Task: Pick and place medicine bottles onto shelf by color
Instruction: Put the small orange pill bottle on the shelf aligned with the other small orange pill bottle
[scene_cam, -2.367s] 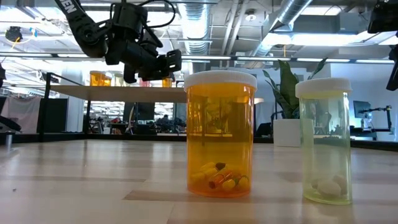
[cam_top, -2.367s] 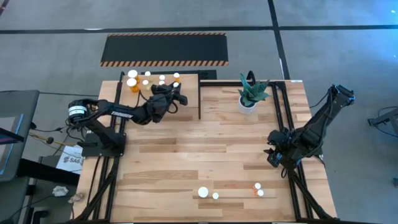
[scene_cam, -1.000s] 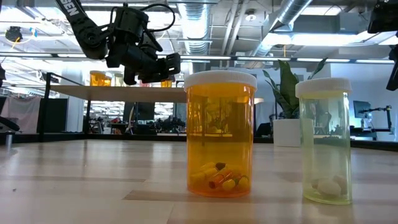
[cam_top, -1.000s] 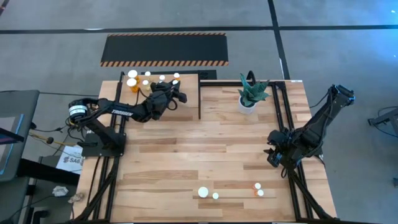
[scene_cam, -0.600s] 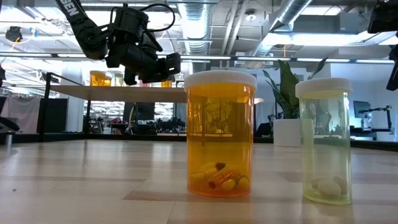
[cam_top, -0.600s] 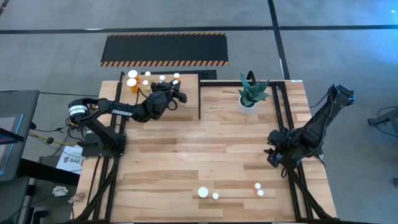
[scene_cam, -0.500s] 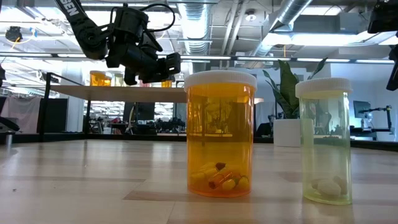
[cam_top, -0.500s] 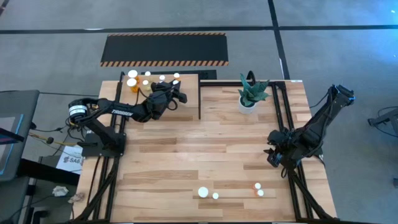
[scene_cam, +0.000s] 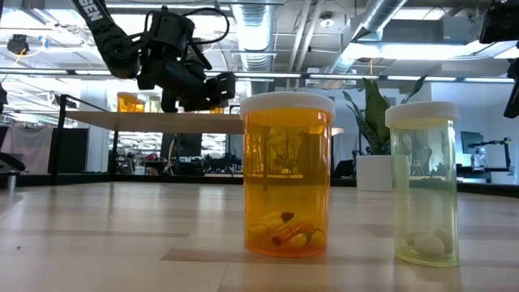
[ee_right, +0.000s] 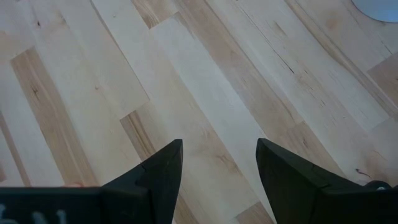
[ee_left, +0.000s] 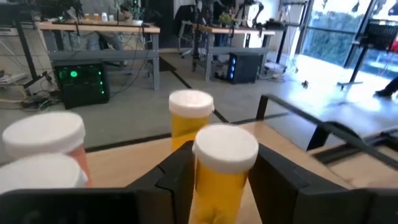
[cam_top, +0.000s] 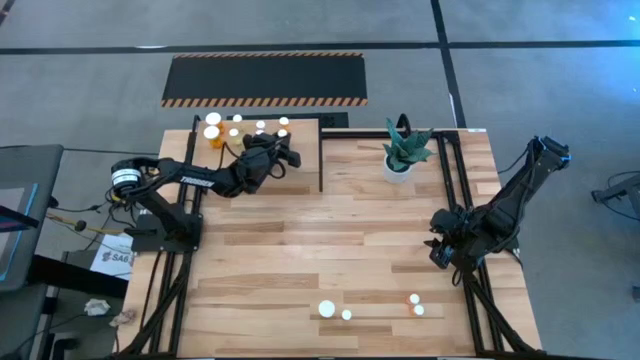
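My left gripper (cam_top: 282,151) is over the light-wood shelf (cam_top: 300,176) at the table's far left. It is shut on a yellow-orange bottle with a white cap (ee_left: 225,163). Several white-capped bottles (cam_top: 236,124) stand on the shelf. In the left wrist view they show as a yellow one (ee_left: 190,116) and two pinkish ones (ee_left: 43,138). More bottles stand near the table's front edge (cam_top: 327,309), among them a large orange one (scene_cam: 288,174) and a pale yellowish one (scene_cam: 423,182). My right gripper (cam_top: 440,250) is open and empty by the right edge. My left gripper pinches the yellow-orange bottle between its two fingers, one finger (ee_left: 177,177) on each side of its body just under the cap (ee_left: 225,146). The fingers come about level from the table's left. The bottle stands upright; the gripper hides its bottom.
A white pot with a green plant (cam_top: 402,152) stands on the table to the right of the shelf. A dark upright frame edge (cam_top: 320,155) runs along the shelf's right side. A black mat with orange-striped edges (cam_top: 264,79) lies on the floor beyond the table.
My left gripper has gone a little toward the table's far edge and left over the shelf, with the bottle between its fingers, and has kept almost still for the last second.
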`<action>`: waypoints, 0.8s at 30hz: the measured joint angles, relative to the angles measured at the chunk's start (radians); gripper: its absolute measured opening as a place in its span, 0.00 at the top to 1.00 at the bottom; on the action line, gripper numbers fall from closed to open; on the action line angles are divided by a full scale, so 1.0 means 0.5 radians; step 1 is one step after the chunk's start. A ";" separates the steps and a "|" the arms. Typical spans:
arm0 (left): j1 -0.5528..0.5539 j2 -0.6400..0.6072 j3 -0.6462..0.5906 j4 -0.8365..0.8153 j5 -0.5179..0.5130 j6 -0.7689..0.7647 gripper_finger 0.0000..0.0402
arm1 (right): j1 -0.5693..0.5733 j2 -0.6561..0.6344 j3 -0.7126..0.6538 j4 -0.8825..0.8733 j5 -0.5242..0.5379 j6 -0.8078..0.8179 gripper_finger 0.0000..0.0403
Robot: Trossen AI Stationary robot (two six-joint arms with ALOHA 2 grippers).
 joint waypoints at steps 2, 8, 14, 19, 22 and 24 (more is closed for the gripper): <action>0.001 0.000 0.000 -0.003 -0.004 -0.003 0.67 | 0.000 0.000 0.000 0.000 -0.001 0.000 0.44; 0.001 0.000 0.000 0.010 -0.016 -0.005 0.61 | 0.000 0.000 0.000 0.000 0.000 0.000 0.44; 0.001 -0.001 0.001 0.014 -0.024 -0.054 0.56 | 0.000 0.000 0.000 0.000 0.000 -0.001 0.44; 0.001 -0.002 0.002 0.034 -0.032 -0.056 0.52 | 0.000 0.000 0.000 0.000 0.000 -0.001 0.44; 0.001 -0.003 0.003 0.054 -0.031 -0.054 0.51 | 0.000 0.000 0.000 0.000 0.000 0.000 0.44; 0.001 -0.003 0.003 0.059 -0.031 -0.054 0.50 | 0.000 0.000 0.000 0.000 -0.001 0.000 0.44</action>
